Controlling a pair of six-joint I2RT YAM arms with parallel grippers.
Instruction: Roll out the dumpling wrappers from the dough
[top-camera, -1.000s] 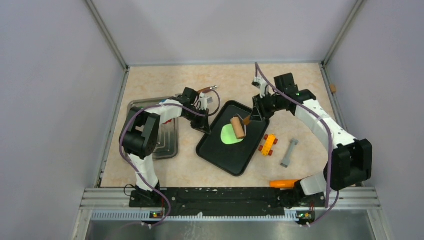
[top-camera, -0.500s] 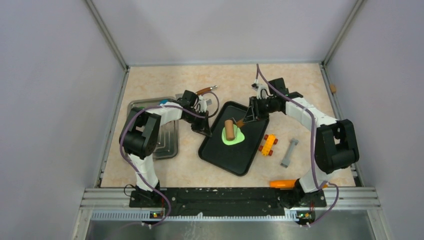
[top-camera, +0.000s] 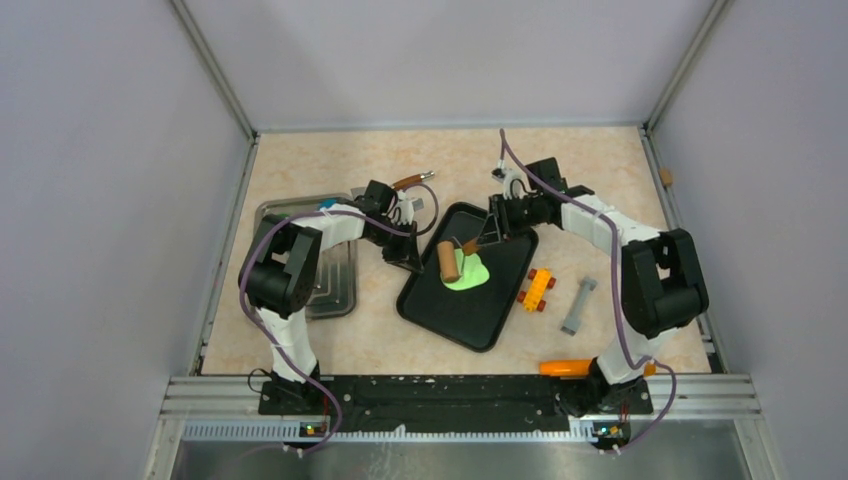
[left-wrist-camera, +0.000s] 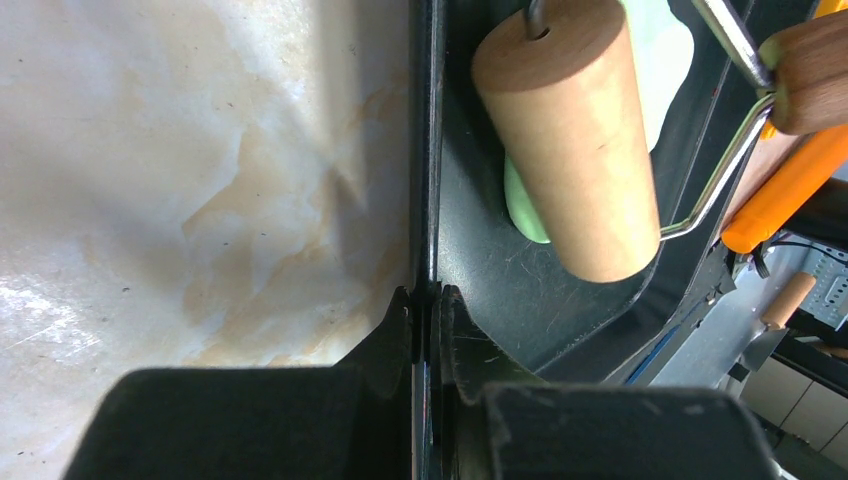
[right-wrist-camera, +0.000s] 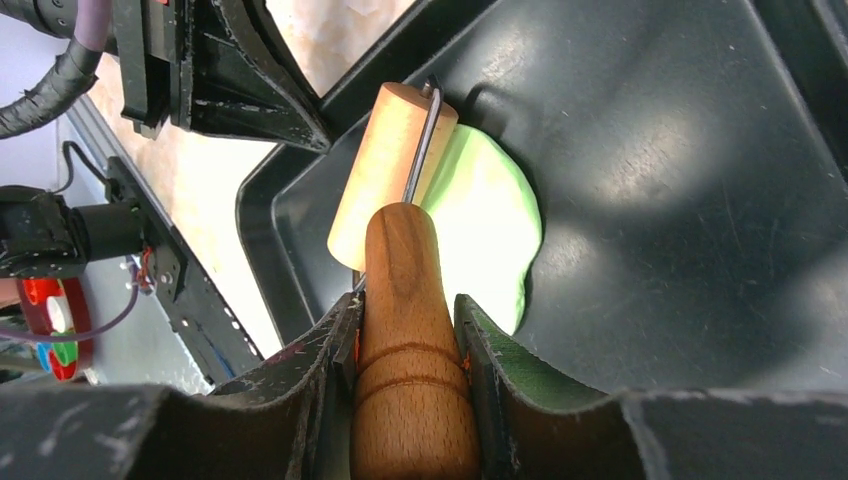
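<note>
The lime-green dough (top-camera: 472, 272) lies as a flattened blob in the black tray (top-camera: 470, 310). No neat round wrapper shows. My right gripper (top-camera: 487, 232) is shut on the wooden handle (right-wrist-camera: 405, 290) of a small rolling pin. The pin's drum (top-camera: 446, 261) rests on the dough's left edge, near the tray's left wall. My left gripper (top-camera: 412, 255) is shut on the tray's left rim (left-wrist-camera: 430, 200). The left wrist view shows the drum (left-wrist-camera: 570, 140) over the dough (left-wrist-camera: 525, 205). The right wrist view shows the dough (right-wrist-camera: 485, 225) beside the drum (right-wrist-camera: 385, 185).
A metal tray (top-camera: 335, 285) sits under the left arm. A brown-handled tool (top-camera: 415, 182) lies behind the black tray. An orange and yellow brick toy (top-camera: 537, 289) and a grey piece (top-camera: 578, 306) lie to its right. An orange object (top-camera: 567, 367) lies by the right base.
The right gripper has pushed the rolling pin leftward across the dough, from its right side to its left edge. The left gripper has stayed clamped on the tray rim.
</note>
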